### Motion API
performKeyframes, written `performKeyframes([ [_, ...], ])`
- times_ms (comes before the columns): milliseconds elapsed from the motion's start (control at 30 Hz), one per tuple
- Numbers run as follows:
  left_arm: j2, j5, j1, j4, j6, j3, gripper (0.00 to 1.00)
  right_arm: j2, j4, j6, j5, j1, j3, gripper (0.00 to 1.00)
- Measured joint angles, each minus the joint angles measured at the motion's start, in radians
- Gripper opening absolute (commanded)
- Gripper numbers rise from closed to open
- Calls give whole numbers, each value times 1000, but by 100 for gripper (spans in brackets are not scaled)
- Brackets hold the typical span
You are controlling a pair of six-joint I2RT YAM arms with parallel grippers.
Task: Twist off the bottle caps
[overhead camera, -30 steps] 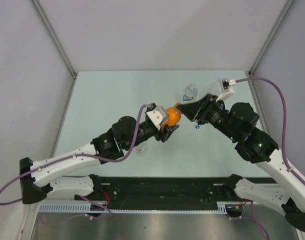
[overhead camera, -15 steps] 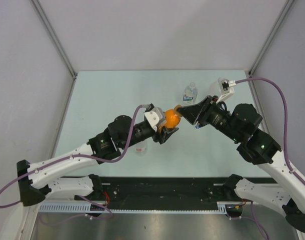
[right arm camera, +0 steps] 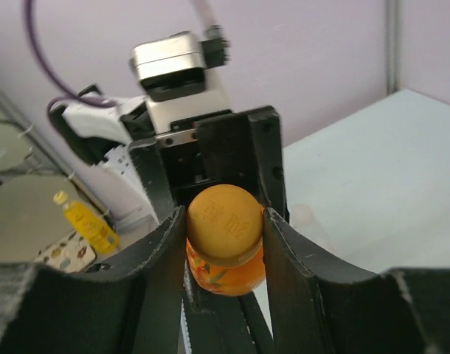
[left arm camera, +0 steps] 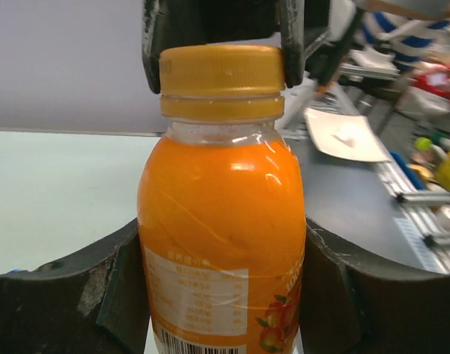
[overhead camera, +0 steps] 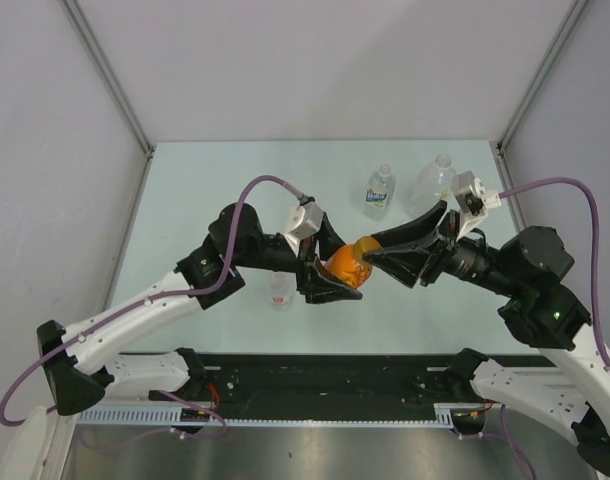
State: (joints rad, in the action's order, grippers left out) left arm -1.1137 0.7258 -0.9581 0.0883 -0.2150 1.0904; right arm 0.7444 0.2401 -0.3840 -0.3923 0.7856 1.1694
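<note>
The left end effector (overhead camera: 335, 278) clamps the orange bottle (left arm camera: 221, 214); the right end effector (right arm camera: 223, 221) pinches its orange-brown cap (left arm camera: 221, 70).

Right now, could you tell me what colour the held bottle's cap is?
The cap is yellow-orange, clearest in the left wrist view.

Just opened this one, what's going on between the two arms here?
The left gripper holds the orange bottle by its body, up between the arms. The right gripper is clamped on the orange-brown cap, which sits on the neck and is not yet off. A blue-labelled bottle and a large clear bottle stand on the table beyond them.
</note>
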Motion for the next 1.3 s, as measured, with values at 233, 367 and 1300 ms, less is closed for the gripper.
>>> performKeyframes([
  [233,-46,278,-3,100,-120,0,0,-2,-53,97,-256,-2,0,0],
  [367,-53,360,-10,121,-151,0,0,13,-86,128,-384,-16,0,0],
  [1300,-98,436,-13,27,-109,27,0,80,-150,156,-809,-208,0,70],
])
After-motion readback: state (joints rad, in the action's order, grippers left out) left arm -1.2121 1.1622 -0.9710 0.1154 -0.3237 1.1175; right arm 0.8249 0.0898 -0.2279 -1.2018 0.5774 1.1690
